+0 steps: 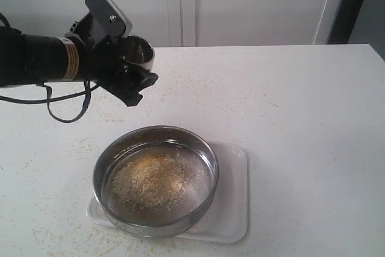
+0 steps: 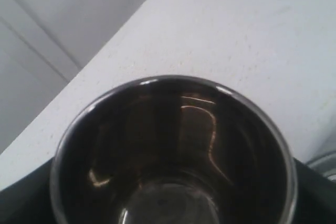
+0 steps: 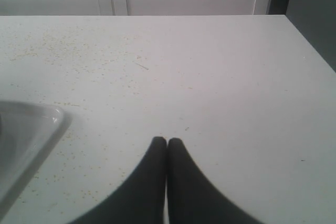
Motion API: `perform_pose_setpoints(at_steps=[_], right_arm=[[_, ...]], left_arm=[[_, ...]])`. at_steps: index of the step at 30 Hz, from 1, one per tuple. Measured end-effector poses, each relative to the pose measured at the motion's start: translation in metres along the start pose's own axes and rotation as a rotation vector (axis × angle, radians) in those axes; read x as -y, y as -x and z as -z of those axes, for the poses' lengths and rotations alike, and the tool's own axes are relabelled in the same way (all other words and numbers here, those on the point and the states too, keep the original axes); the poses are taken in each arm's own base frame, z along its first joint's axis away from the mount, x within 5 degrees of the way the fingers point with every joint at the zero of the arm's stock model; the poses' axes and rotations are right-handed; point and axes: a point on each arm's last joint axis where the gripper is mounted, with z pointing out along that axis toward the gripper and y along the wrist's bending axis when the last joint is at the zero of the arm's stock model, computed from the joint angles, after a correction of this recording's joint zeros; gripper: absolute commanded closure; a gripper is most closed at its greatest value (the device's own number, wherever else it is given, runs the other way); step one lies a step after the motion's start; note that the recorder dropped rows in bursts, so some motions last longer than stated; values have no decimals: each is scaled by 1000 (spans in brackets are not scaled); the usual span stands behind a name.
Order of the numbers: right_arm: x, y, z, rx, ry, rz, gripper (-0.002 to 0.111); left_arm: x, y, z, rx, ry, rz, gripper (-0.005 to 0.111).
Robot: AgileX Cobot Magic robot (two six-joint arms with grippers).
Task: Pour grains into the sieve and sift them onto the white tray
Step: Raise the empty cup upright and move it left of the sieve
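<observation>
The round steel sieve (image 1: 155,179) rests on the white tray (image 1: 231,209) near the table's front. A pile of sandy yellow-beige grains (image 1: 147,180) lies on its mesh. Above and behind the sieve, at the left, my left gripper (image 1: 133,67) is shut on a small shiny steel cup (image 1: 137,51). In the left wrist view the steel cup (image 2: 173,156) fills the frame and its dark inside holds no grains that I can see. My right gripper (image 3: 167,141) is shut with nothing in it, low over the table; a corner of the white tray (image 3: 31,129) lies beside it.
Loose grains (image 1: 90,142) are scattered over the white table around the tray and further back. The table's back edge meets a white wall with panel seams (image 1: 180,4). A black cable (image 1: 66,103) hangs under the left arm.
</observation>
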Motion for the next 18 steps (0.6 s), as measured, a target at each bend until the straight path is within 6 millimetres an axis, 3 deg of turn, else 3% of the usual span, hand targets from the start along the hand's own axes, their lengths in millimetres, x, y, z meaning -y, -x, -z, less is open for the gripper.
perform_pose_setpoints(at_steps=[6,10,18], right_arm=[[0,0,0,0,0,0,108],[0,0,0,0,0,0,108],[0,0,0,0,0,0,108]], left_arm=[[-8,9,2,131,35,85,107],[-21,10,5,184,112,248,107],[-47,-5,-4,352,182,447,107]])
